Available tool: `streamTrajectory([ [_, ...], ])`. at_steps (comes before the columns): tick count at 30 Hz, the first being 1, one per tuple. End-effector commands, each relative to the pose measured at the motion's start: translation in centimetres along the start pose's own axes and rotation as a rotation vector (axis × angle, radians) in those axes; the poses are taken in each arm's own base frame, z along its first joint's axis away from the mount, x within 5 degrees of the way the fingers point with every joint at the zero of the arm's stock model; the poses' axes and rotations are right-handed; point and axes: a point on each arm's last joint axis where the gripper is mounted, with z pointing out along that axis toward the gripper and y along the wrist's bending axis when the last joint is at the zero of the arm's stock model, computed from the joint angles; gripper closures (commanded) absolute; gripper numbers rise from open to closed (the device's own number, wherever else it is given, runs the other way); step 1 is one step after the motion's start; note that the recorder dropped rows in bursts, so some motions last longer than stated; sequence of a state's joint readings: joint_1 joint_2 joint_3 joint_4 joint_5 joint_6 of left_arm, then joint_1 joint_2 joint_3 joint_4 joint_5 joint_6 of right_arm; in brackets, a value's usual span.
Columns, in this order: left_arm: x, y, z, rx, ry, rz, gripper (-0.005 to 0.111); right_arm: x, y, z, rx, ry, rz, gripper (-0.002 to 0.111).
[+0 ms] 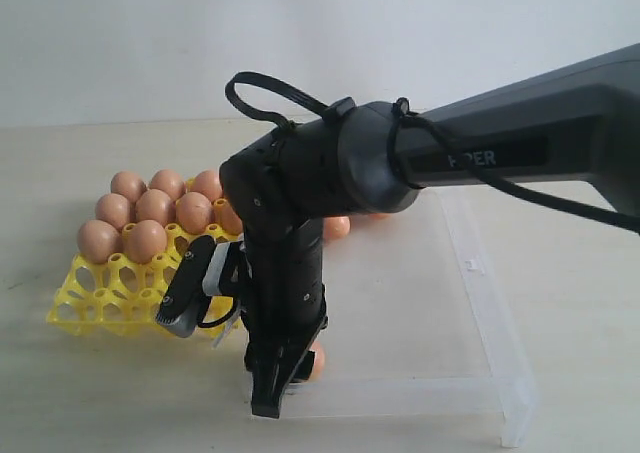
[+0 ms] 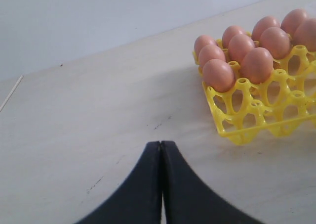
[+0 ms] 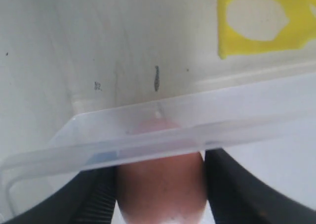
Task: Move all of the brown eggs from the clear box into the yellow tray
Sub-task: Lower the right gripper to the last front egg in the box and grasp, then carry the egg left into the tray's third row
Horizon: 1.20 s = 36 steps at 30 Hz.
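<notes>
Several brown eggs (image 1: 150,208) fill the far cups of the yellow tray (image 1: 100,298) at the left; its near cups stand bare. Beside it lies the clear box (image 1: 480,273). My right gripper (image 1: 285,383) reaches down into the box's near left corner and is shut on a brown egg (image 1: 318,361). In the right wrist view both fingers press the sides of that egg (image 3: 160,184) behind the box wall (image 3: 173,125). Another egg (image 1: 337,227) peeks out behind the arm. My left gripper (image 2: 161,144) is shut and empty over bare table, short of the tray (image 2: 256,120).
The right arm's black body (image 1: 300,183) crosses the box and hides its far left part. A corner of the yellow tray (image 3: 261,21) shows just beyond the box wall. Pale table top (image 2: 98,115) lies around the tray.
</notes>
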State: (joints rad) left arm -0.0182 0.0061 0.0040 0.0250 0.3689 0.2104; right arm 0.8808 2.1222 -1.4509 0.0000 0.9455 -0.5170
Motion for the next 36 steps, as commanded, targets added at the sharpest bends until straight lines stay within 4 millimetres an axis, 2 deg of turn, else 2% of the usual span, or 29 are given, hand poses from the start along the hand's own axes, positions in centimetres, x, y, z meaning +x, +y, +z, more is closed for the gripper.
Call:
streamTrajectory([
  [1,-0.2,0.0,-0.1,-0.001,-0.018,-0.005,0.107,0.4,-0.5,-0.8,0.034,0.002,-0.027,0.108],
  [5,-0.2,0.0,-0.1,-0.001,-0.018,-0.005,0.107,0.9,-0.9,-4.0,0.118,-0.029,-0.051,0.108],
  [9,-0.2,0.0,-0.1,-0.001,-0.018,-0.005,0.107,0.7,-1.5,-8.0,0.227,-0.203,-0.024,0.108],
  [12,-0.2,0.0,-0.1,-0.001,-0.018,-0.005,0.107,-0.4,-1.8,-10.3,0.294,-0.412,0.028,0.108],
  [15,-0.2,0.0,-0.1,-0.001,-0.018,-0.005,0.107,-2.3,-2.2,-10.8,0.315,-0.680,0.126,0.108],
  [18,-0.2,0.0,-0.1,-0.001,-0.018,-0.005,0.107,-3.9,-3.1,-10.2,0.387,-0.888,0.193,0.108],
  [21,-0.2,0.0,-0.1,-0.001,-0.018,-0.005,0.107,-5.0,-4.0,-8.7,0.450,-0.979,0.209,0.108],
  [30,-0.2,0.0,-0.1,-0.001,-0.018,-0.005,0.107,-6.2,-5.2,-1.9,0.483,-1.001,0.245,0.108],
  [36,-0.2,0.0,-0.1,-0.001,-0.018,-0.005,0.107,-6.3,-5.4,0.2,0.462,-1.014,0.304,0.108],
])
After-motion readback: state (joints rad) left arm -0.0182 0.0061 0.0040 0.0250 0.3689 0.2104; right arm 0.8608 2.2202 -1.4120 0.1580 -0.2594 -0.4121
